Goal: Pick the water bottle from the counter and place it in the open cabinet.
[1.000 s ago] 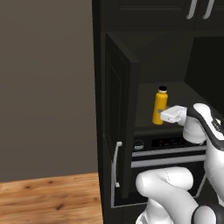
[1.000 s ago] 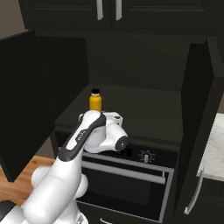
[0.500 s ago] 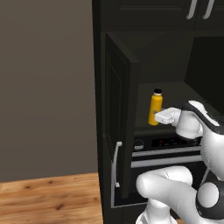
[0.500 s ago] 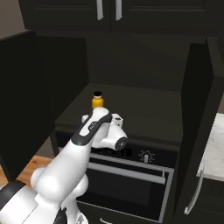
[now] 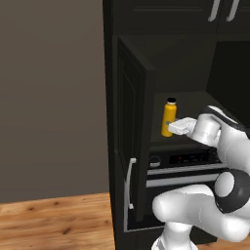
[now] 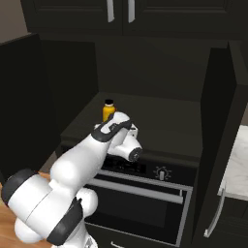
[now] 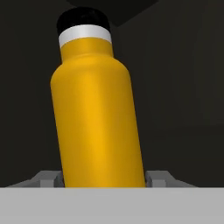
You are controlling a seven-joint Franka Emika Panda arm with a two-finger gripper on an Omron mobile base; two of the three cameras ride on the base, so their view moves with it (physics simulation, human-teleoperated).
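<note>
- Since a second ago the water bottle has travelled leftward and deeper into the cabinet, carried along by the arm, whose wrist has swung further in over the shelf.
- Now the bottle stands upright on the dark floor of the open compartment, near its left side, close behind the edge of the open framed door as the left base view shows it.
- From the right base view only the bottle's black cap and upper yellow body rise above the white hand; the rest is hidden behind the wrist.
- The pincer reaches in from the right and meets the bottle around the middle of its body.
- In the hand view the bottle stands between the two grey fingertips, which sit tight against either side of its body, so the pincer is pinching the bottle.
- That view shows the bottle leaning slightly, cap toward the upper left, but this tilt belongs to the rolled camera; both base views show it upright.
- Whether the bottle's base actually touches the compartment floor or hangs just above it cannot be told.
- Below the compartment sits a built-in oven with a control knob and a long bar handle.
- Above are black cupboards with silver bar handles.
- A strip of the pale marbled surface shows at the far right of the right base view, well apart from the bottle.
- Wooden flooring lies to the left of the unit.
</note>
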